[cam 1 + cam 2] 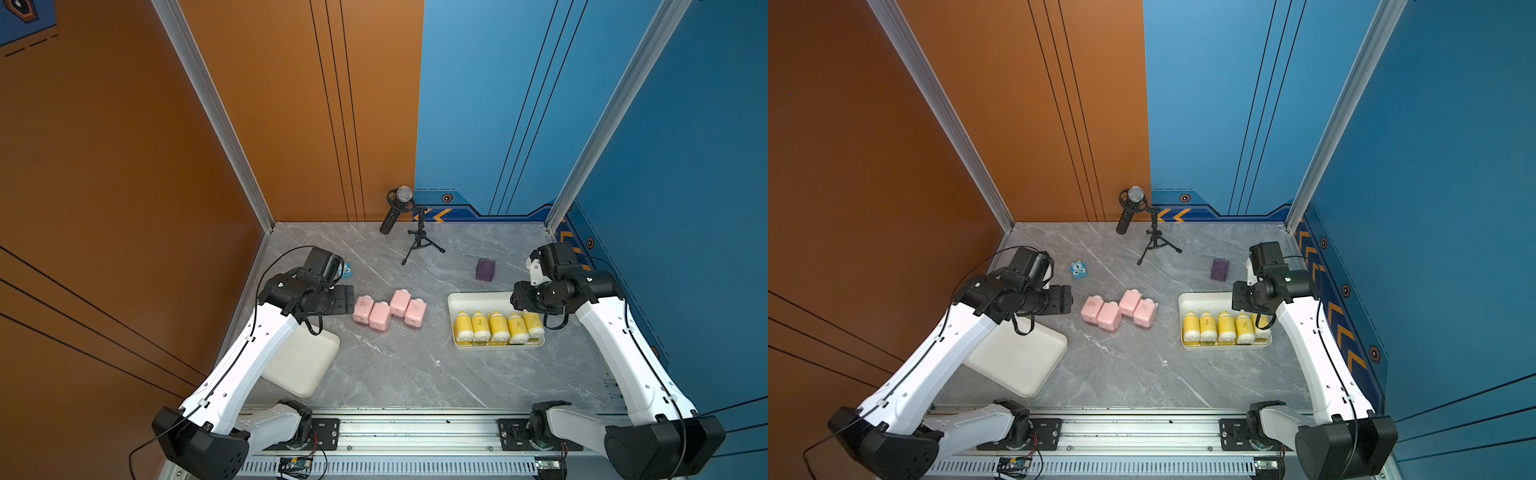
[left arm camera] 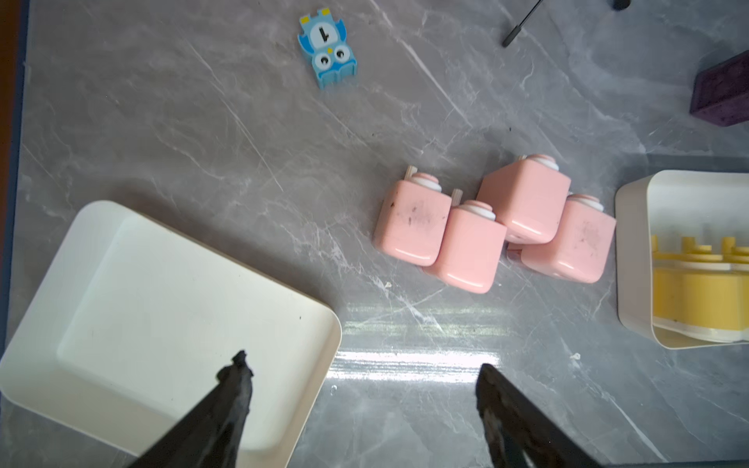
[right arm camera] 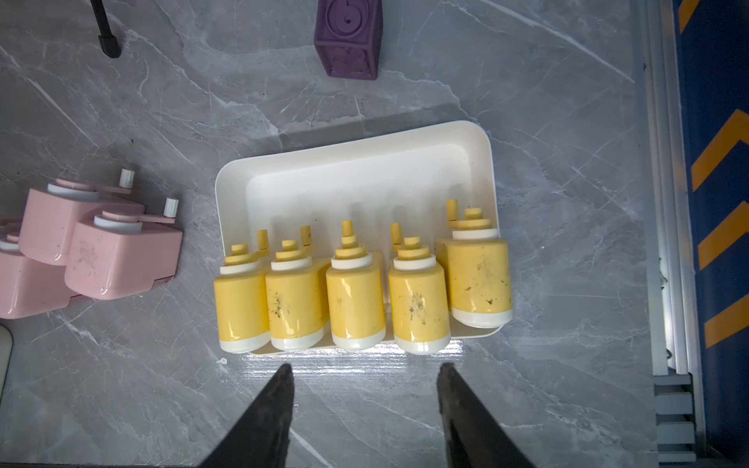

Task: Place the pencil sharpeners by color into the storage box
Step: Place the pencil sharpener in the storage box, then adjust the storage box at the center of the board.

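Several pink pencil sharpeners lie huddled together on the grey table mid-scene, also in the left wrist view. Several yellow pencil sharpeners lie in a row inside the right-hand white storage box. A second white storage box at the left holds nothing. My left gripper hangs open and empty just left of the pink group, over that box's edge. My right gripper is open and empty above the box with the yellow ones.
A small blue owl cube lies behind the left gripper. A dark purple cube stands behind the right box. A microphone on a tripod stands at the back. Walls close in the left, back and right.
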`<state>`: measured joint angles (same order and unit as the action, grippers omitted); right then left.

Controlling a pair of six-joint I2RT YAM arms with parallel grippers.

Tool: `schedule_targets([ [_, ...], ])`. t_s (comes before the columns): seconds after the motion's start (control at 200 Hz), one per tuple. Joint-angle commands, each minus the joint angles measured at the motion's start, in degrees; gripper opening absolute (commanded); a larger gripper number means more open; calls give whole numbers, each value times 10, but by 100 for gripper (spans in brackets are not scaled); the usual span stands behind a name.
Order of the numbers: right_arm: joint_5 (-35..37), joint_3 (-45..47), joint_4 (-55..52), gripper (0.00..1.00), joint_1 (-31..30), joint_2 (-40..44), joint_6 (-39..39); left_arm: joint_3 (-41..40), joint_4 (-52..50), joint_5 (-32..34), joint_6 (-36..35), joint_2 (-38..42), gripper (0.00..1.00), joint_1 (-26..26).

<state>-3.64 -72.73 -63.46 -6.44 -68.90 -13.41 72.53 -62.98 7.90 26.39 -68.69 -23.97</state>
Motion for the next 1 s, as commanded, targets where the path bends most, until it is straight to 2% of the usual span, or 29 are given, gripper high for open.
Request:
schedule_targets([
  [0.0, -17, -14, -16, 58, -1, 2, 15, -25, -71, 26, 46, -19, 79, -21],
  [0.165, -32, -9, -13, 59, 2, 15, 26, -55, -74, 36, 79, -32, 76, -40],
  [0.666, -70, -5, 4, 59, 0, 13, 24, -125, -65, 26, 117, -101, 61, -41],
  [0.851, -75, -4, 7, 59, 2, 7, 28, -148, -34, 11, 125, -131, 45, -41],
  [0.996, -77, -7, 10, 59, 2, 7, 31, -166, -4, 1, 125, -157, 40, -37],
])
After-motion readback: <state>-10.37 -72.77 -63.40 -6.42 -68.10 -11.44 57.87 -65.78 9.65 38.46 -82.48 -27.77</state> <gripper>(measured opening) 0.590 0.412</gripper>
